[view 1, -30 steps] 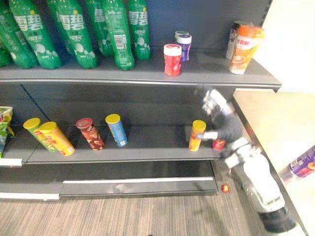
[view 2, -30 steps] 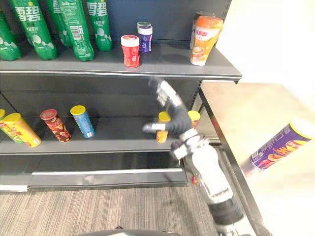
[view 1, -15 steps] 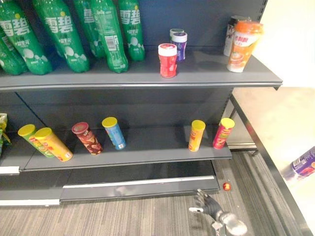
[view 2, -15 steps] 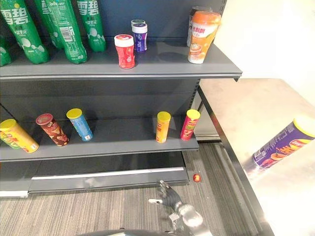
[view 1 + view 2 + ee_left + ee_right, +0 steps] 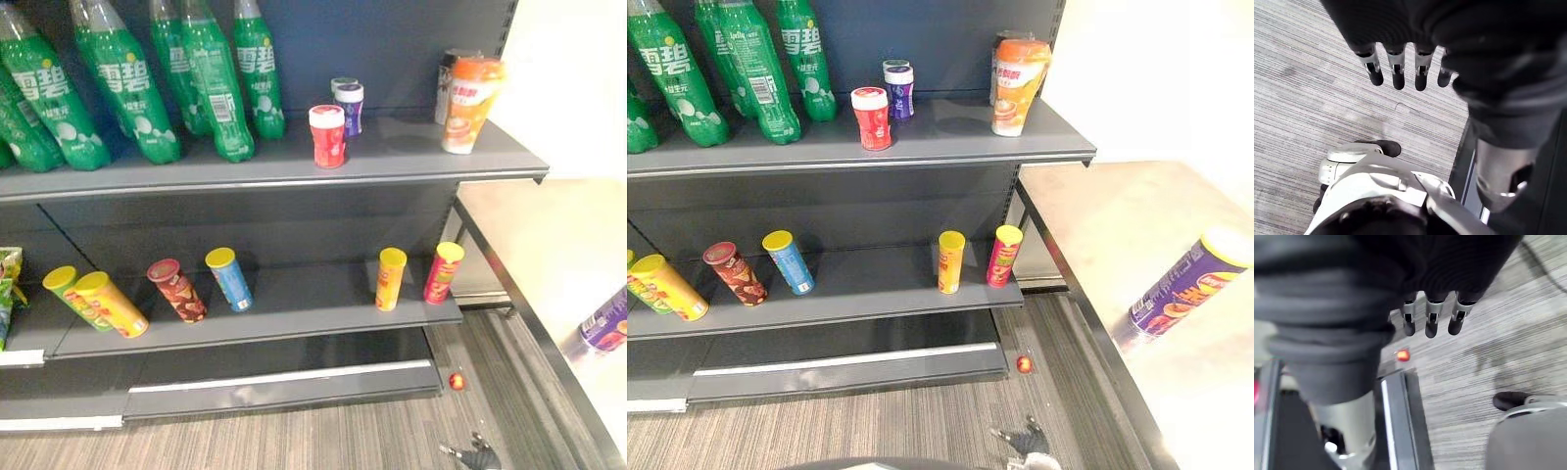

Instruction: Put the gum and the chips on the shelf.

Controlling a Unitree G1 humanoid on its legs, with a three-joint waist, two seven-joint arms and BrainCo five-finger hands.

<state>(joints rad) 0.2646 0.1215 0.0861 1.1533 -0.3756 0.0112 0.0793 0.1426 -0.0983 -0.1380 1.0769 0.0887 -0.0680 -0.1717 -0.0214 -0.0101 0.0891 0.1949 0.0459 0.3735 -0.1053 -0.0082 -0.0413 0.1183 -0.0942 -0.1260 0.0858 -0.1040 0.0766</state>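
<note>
A red plastic gum jar (image 5: 327, 135) stands near the front edge of the grey metal upper shelf (image 5: 411, 157). A yellow chips can (image 5: 390, 278) and a pink chips can (image 5: 442, 272) stand at the lower shelf's (image 5: 294, 299) right end. A purple chips can (image 5: 1181, 291) stands on the pale desk (image 5: 1097, 215). The right hand (image 5: 1431, 318) and left hand (image 5: 1396, 68) hang above the striped floor (image 5: 294, 436), fingers straight and empty.

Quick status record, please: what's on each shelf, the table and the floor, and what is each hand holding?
upper shelf: red gum jar, purple gum jar, orange cup, green bottles
lower shelf: pink chips can and orange chips can upright at right end
table: purple chips can upright
floor: small red object
right hand: open, empty, above floor
left hand: open, empty
</note>
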